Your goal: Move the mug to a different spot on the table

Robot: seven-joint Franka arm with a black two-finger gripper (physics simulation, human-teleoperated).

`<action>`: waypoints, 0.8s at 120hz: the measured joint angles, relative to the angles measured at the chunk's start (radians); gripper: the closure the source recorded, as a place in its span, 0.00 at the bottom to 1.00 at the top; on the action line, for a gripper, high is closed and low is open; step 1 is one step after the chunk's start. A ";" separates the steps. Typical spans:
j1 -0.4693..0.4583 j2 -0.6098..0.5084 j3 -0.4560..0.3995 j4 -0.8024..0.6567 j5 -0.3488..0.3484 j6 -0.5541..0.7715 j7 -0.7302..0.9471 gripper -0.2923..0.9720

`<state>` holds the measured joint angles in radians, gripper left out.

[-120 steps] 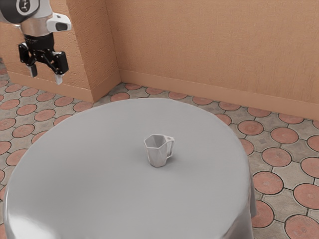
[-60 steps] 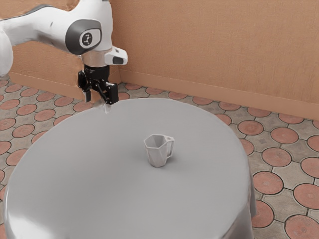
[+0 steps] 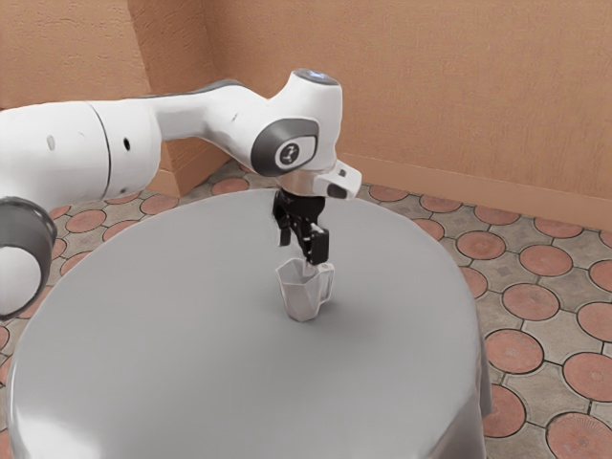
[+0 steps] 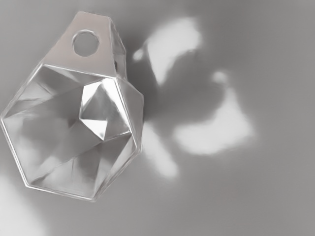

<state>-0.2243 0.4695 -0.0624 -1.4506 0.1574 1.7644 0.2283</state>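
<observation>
Exterior camera looks down sidelong; wrist camera peers closely onto shared mug [image 3: 306, 292] [image 4: 74, 128]

Claw [image 3: 304, 256]: black. Mug [image 3: 305, 293] just below it: off-white to pale grey, faceted, with glossy highlights. Arm [image 3: 182, 129] behind the claw: white shells, dark grey joint caps. Tablecloth [image 3: 191, 354] under the claw: plain light grey, with dark shadow patches near the mug. Floor [image 3: 535, 296] beyond: round terracotta tiles, grey grout. Wall [image 3: 459, 76]: orange-tan, fine rough texture.
</observation>
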 joint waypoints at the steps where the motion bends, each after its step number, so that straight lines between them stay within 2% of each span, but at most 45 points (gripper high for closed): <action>1: 0.000 0.006 0.000 0.006 0.000 0.003 0.003 0.23; 42: 0.016 0.186 -0.004 0.162 -0.004 0.099 0.138 0.23; 96: 0.038 0.237 -0.010 0.167 -0.011 0.176 0.246 0.23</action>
<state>-0.1867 0.7062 -0.0720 -1.2832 0.1462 1.9404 0.4741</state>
